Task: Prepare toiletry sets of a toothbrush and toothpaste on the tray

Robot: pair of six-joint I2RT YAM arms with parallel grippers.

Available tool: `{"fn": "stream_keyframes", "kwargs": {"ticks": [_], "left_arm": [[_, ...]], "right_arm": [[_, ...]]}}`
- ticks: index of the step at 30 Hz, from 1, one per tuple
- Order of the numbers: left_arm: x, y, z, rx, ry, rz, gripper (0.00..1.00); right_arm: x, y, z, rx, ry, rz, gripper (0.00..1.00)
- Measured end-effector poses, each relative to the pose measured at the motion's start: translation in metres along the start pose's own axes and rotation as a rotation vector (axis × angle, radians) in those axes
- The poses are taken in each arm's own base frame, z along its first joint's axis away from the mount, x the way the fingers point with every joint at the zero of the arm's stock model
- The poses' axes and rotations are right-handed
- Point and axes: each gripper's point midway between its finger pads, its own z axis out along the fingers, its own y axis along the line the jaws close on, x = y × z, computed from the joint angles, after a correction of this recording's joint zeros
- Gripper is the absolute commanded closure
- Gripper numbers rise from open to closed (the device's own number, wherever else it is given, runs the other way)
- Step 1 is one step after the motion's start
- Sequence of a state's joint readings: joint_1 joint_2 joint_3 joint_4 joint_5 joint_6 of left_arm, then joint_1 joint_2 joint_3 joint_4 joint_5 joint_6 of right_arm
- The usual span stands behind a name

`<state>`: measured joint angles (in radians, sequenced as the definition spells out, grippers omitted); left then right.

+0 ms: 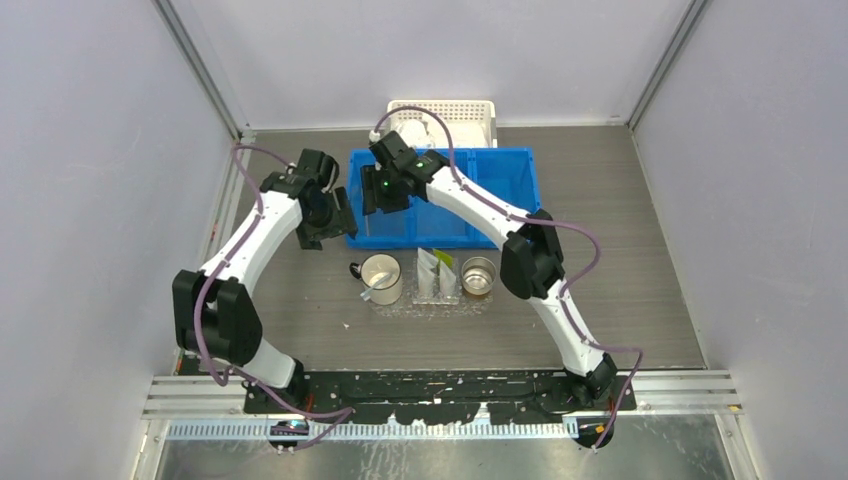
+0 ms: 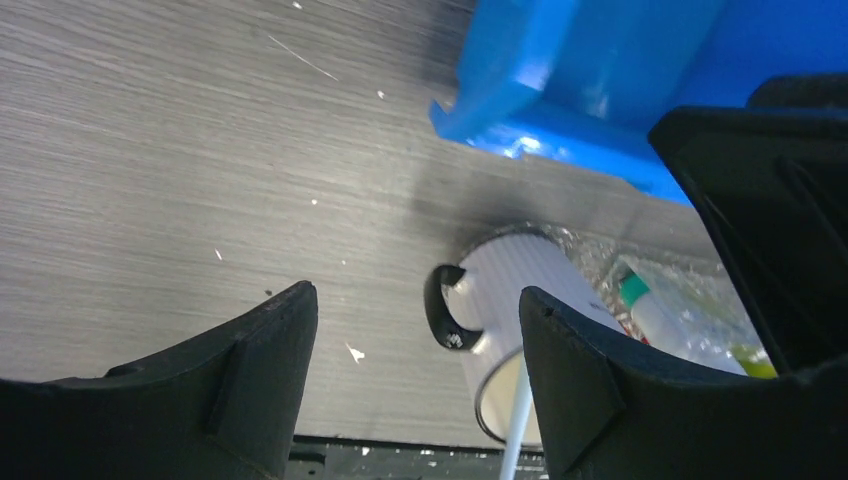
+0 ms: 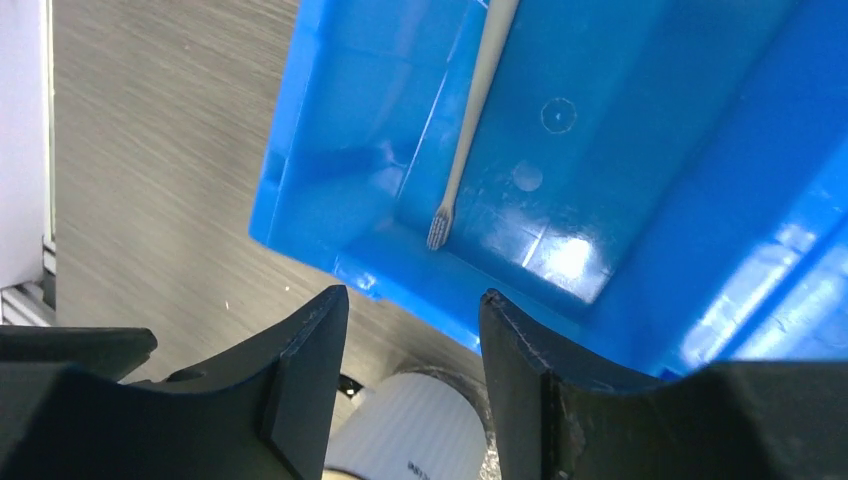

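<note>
Blue plastic bin (image 3: 330,170) is cradling the slim white toothbrush (image 3: 470,110), and the right gripper (image 3: 412,300) is hovering above it, jaws parted, gripping nothing. Left gripper (image 2: 417,295) is hanging open beside the bin, empty.

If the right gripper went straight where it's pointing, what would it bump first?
The right gripper would probably hit the blue bin first, on its floor near the toothbrush bristles; depth is hard to judge.

Boxed in by plain pale grey walls (image 1: 90,150) at 9, 12 and 3 o'clock, joined by aluminium corner posts (image 1: 202,68) at 11 and 1. Floored with a grey wood-grain tabletop (image 1: 640,260), white-flecked. Edged at 6 o'clock by ribbed aluminium rails (image 1: 690,395). Lit evenly.
</note>
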<state>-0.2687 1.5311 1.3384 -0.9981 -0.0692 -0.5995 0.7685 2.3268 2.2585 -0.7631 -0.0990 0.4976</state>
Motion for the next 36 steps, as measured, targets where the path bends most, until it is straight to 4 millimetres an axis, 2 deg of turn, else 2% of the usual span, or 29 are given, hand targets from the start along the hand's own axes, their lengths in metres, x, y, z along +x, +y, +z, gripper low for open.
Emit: {"fn": "stream_keyframes", "kwargs": {"ticks": [2, 7, 13, 18, 23, 28, 31, 36], "left_arm": [[-0.003, 0.007, 0.01, 0.0, -0.016, -0.027, 0.26], [-0.006, 0.026, 0.02, -0.004, -0.037, -0.087, 0.26], [-0.02, 0.023, 0.02, 0.034, -0.081, -0.11, 0.26], [-0.025, 0.019, 0.021, 0.056, -0.098, -0.112, 0.26], [-0.031, 0.019, 0.027, 0.059, -0.104, -0.13, 0.26], [-0.032, 0.018, 0.045, 0.053, -0.064, -0.151, 0.26], [-0.029, 0.016, 0.055, 0.056, -0.034, -0.154, 0.26], [-0.031, 0.013, 0.055, 0.073, -0.037, -0.154, 0.26]], "right_arm": [[0.004, 0.0, 0.01, 0.021, 0.006, 0.01, 0.47], [-0.012, -0.01, 0.025, 0.081, -0.053, 0.053, 0.47], [-0.02, -0.029, 0.038, 0.155, -0.105, 0.103, 0.47], [-0.025, -0.031, 0.052, 0.156, -0.137, 0.128, 0.47], [-0.012, -0.035, 0.076, 0.161, -0.116, 0.131, 0.47], [0.006, -0.042, 0.098, 0.176, -0.077, 0.127, 0.47], [0.013, -0.049, 0.102, 0.199, -0.057, 0.122, 0.47], [0.013, -0.056, 0.101, 0.215, -0.071, 0.102, 0.47]]}}
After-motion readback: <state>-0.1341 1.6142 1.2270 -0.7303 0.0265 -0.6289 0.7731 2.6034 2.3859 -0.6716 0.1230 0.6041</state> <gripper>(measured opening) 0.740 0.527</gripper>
